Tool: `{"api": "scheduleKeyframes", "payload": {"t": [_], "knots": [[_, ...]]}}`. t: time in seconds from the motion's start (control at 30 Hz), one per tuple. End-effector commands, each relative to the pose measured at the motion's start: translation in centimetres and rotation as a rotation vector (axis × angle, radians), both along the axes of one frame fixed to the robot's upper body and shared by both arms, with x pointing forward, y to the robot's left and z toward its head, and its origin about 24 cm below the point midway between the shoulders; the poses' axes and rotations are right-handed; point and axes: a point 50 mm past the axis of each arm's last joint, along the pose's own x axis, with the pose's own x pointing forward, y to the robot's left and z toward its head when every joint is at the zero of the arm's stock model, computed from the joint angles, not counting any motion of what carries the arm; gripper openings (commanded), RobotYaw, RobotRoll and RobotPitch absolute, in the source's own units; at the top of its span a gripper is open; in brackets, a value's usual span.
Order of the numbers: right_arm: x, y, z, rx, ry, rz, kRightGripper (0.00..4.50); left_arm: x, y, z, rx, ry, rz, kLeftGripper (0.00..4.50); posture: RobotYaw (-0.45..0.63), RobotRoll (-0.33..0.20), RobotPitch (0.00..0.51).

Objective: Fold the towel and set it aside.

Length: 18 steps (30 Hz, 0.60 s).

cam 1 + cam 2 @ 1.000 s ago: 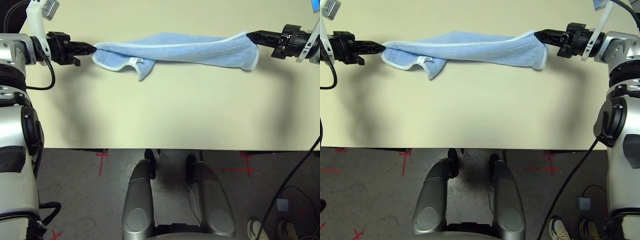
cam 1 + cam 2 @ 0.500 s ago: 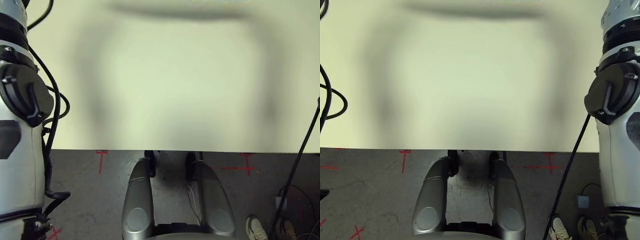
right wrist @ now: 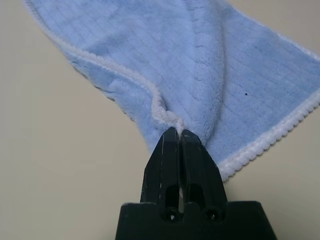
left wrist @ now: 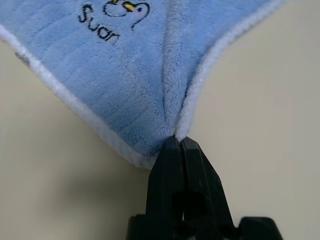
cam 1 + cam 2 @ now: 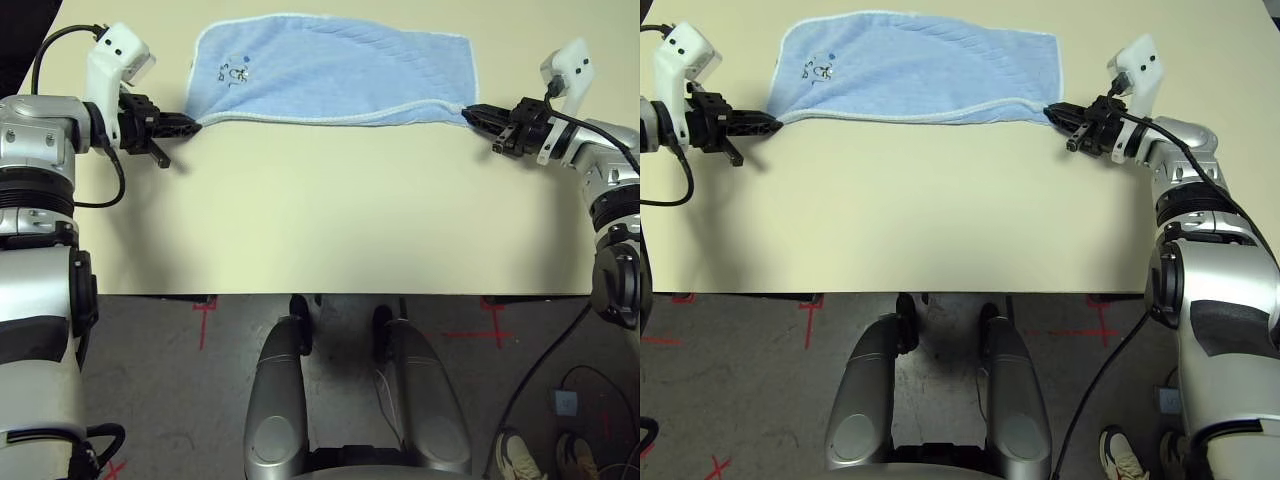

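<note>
- The towel [image 5: 335,70] lies stretched between the two sets of jaws, its long axis running from the left gripper [image 5: 199,127] across to the right gripper [image 5: 466,112]; its short way reaches from the jaws toward the far side of the table [image 5: 330,220].
- The left jaws are together, clamped on the towel at its near left corner. The right jaws are together too, clamped on the edge at the near right end.
- The cloth is light blue, plush and finely ribbed (the ribs show best close to the right jaws), shaped like a wide, slightly skewed rectangle.
- A small cartoon print [image 5: 235,72] sits just beyond the left jaws, with dark stitched-looking lettering [image 4: 100,25] beside it and touches of yellow in the figure.
- A soft ridge [image 4: 171,65] runs into the cloth from the left fingertips; a fatter, rounded ridge [image 3: 207,65] rises from the right ones, where the border bunches and crinkles.
- White edging [image 5: 350,120] rims the towel; along the near side it links the two grips in a shallow curve, and a strip of blue shows on the robot's side of it toward the right jaws.
- Smooth, pale tabletop lies open between the jaws and the table's near edge [image 5: 340,293], with more bare surface beyond the right jaws, past the towel's right end.
</note>
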Motion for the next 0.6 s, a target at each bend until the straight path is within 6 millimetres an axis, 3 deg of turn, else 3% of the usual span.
{"api": "scheduleKeyframes", "payload": {"t": [0.03,0.37,0.6], "knots": [[-0.5,-1.2,0.9,-0.041,0.012,-0.009,0.00,-0.6,0.5,-0.7,0.048,0.120,-0.024,0.02,0.06,0.000,0.431],[-2.4,-3.7,1.8,-0.169,0.145,0.099,0.00,-2.5,2.5,2.6,0.160,0.157,-0.105,0.02,0.06,0.000,0.431],[-3.0,-3.8,1.4,-0.265,0.196,0.185,0.00,-3.3,2.8,3.4,0.241,0.222,-0.130,0.02,0.06,0.000,0.420]]}}
